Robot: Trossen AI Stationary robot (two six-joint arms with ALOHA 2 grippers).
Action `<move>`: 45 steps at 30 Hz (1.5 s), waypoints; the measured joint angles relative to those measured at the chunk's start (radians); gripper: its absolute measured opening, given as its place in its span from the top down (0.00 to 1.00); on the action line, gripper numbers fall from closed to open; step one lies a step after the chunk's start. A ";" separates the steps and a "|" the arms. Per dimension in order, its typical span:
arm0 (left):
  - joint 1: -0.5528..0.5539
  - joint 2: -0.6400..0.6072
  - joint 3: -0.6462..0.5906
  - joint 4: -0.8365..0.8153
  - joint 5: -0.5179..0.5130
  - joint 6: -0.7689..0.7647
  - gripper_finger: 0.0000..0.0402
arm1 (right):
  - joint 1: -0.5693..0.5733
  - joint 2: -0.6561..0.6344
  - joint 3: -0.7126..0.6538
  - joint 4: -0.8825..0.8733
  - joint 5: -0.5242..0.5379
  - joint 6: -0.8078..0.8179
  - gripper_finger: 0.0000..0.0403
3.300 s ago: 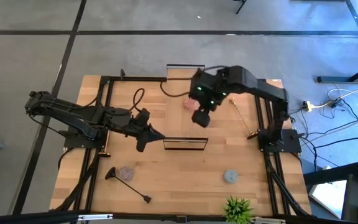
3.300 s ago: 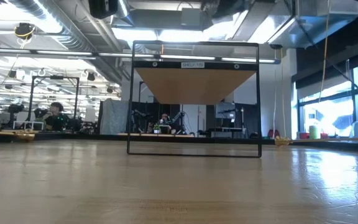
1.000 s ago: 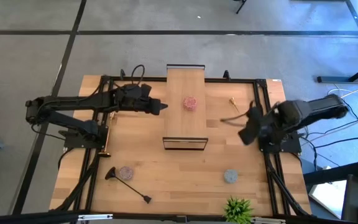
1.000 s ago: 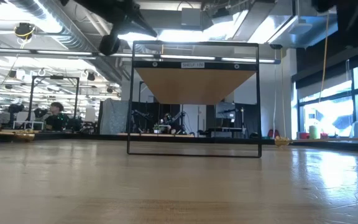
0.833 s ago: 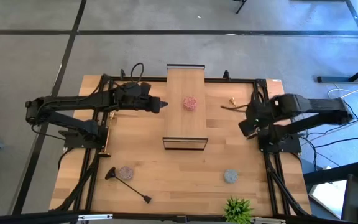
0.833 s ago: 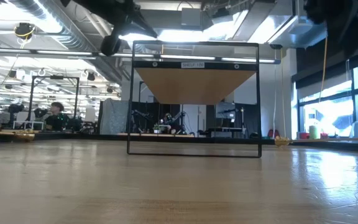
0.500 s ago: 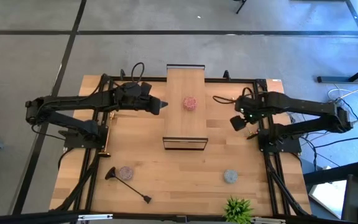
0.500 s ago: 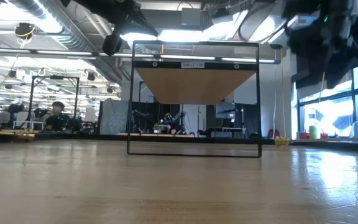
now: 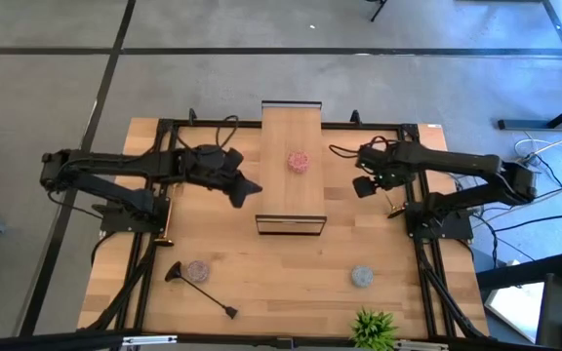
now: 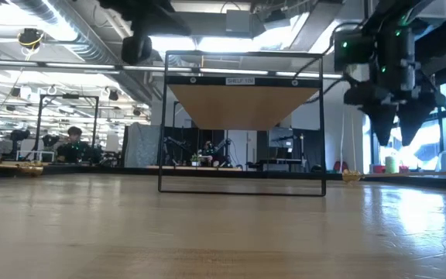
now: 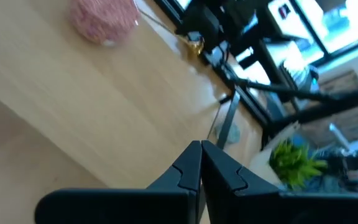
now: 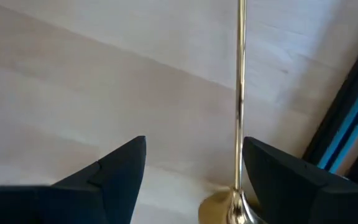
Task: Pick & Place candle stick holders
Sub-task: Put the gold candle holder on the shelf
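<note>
While the left gripper [image 9: 250, 186] hung over the table [image 9: 291, 263] just left of the shelf [image 9: 291, 166], its 2 fingers [image 11: 191, 163] were pressed together w/ nothing between them. The right gripper [image 9: 362, 185] hovered right of the shelf, fingers [image 12: 120, 165] spread wide apart, empty, above a gold candle stick holder [image 12: 239, 106] lying flat on the wood near the table's right rail. A 2nd gold holder [image 9: 164, 237] lay by the left rail, & the black holder [image 9: 203, 290] lay at the front-left, its base beside a pink round thing [image 9: 197, 270]. Another pink thing [image 9: 299, 161] sat on the shelf top.
</note>
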 joint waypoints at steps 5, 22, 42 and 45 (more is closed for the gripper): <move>-0.049 0.000 0.000 0.001 0.000 0.014 0.99 | -0.024 0.065 -0.002 0.012 0.008 0.005 0.33; -0.169 0.000 0.000 0.002 -0.053 0.027 0.99 | -0.107 0.226 -0.002 0.045 0.048 0.007 0.33; -0.176 0.000 0.000 0.004 -0.057 0.026 0.99 | -0.142 0.234 -0.121 0.119 -0.031 0.007 0.54; -0.175 0.000 0.000 0.004 -0.057 0.026 0.99 | -0.142 0.225 -0.087 0.131 -0.015 0.008 0.59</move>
